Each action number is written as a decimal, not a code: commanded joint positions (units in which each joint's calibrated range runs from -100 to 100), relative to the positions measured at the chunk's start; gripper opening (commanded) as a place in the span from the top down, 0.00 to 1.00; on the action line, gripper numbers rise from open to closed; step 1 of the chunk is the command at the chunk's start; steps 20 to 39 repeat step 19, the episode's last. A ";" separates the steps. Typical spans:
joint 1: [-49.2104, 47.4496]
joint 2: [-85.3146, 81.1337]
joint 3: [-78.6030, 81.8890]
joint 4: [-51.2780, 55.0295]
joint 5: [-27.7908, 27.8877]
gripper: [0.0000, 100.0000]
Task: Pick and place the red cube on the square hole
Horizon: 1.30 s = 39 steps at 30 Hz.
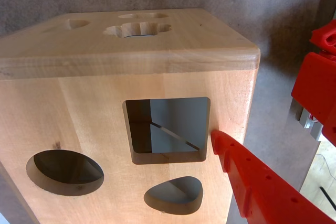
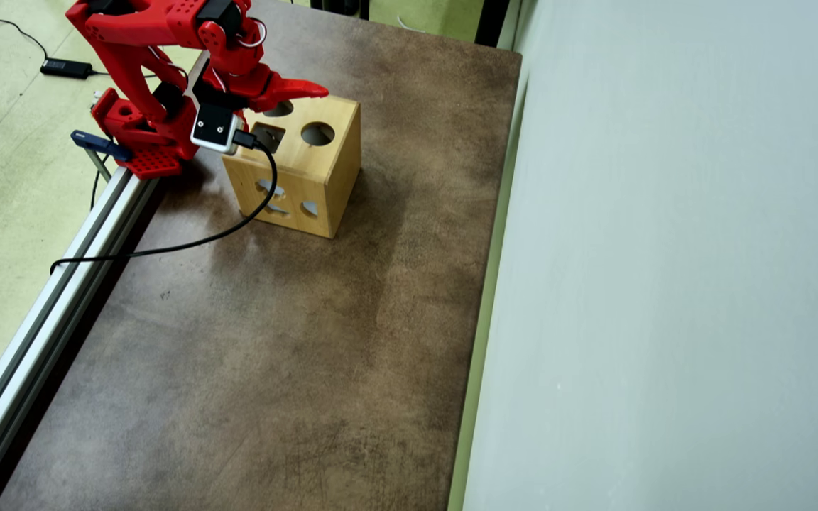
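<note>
The dark square hole (image 1: 167, 129) is cut in the big light wooden box (image 1: 79, 124), beside a round hole (image 1: 64, 171) and a rounded-triangle hole (image 1: 174, 195). The red gripper (image 2: 309, 91) is over the box; it is open.

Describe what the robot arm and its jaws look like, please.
The arm is bright red plastic with dark motor blocks and thin red and white wires. A white camera module with a black face feeds a black cable. The gripper tapers; the wrist view shows small holes along it.
</note>
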 commanded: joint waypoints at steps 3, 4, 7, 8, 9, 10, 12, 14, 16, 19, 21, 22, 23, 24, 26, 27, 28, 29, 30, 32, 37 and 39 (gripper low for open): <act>0.31 -0.34 1.04 0.26 0.24 0.06; 0.31 -0.34 1.04 0.26 0.24 0.06; 0.31 -0.43 1.04 0.26 0.24 0.06; 0.31 -0.51 1.04 0.26 0.24 0.06; 0.31 -0.94 1.04 0.18 0.24 0.06; 0.39 -1.02 1.04 0.18 0.24 0.06; 0.39 -0.94 1.04 0.18 0.24 0.06; 0.39 -0.94 1.04 0.18 0.24 0.06; 0.39 -0.94 1.04 0.18 0.24 0.06; 0.39 -0.94 1.04 0.18 0.24 0.06; 0.39 -0.94 1.04 0.18 0.24 0.06; 0.39 -0.94 1.04 0.18 0.24 0.06; 0.39 -0.94 1.04 0.18 0.24 0.06; 0.39 -0.94 1.04 0.18 0.24 0.06; 0.39 -0.94 1.04 0.18 0.24 0.06; 0.39 -0.94 1.04 0.18 0.24 0.06; 0.39 -0.94 1.04 0.18 0.24 0.06; 0.39 -0.94 1.04 0.18 0.24 0.06; 0.39 -0.94 1.04 0.18 0.24 0.06; 0.39 -0.94 1.04 0.18 0.24 0.06; 0.39 -0.94 1.04 0.18 0.24 0.06; 0.39 -0.94 1.04 0.18 0.24 0.06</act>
